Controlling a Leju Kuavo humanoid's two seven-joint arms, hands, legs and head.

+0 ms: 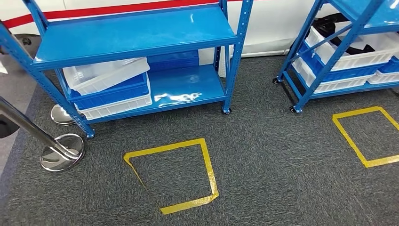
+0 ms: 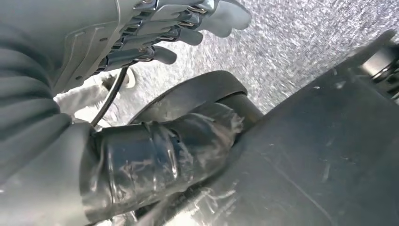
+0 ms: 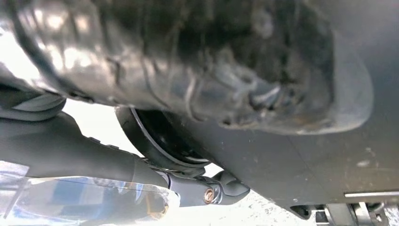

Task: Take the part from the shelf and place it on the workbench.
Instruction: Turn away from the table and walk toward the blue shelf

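A blue metal shelf (image 1: 136,33) stands straight ahead in the head view, its upper board bare. On its lower board (image 1: 188,87), at the left, sits a stack of blue and white plastic bins (image 1: 110,92), with a clear white bin (image 1: 106,73) tilted on top. I cannot make out any part in the bins. My left hand (image 2: 155,33) hangs over grey carpet, its fingers apart and holding nothing. A dark shape that may be my right hand (image 3: 70,150) reaches in from the edge of the right wrist view, too unclear to read.
A second blue shelf (image 1: 343,47) with white and blue bins stands at the right. Two yellow tape squares (image 1: 171,174) (image 1: 364,136) mark the carpet in front of the shelves. Chrome post bases (image 1: 62,151) (image 1: 61,114) stand at the left, by the first shelf's leg.
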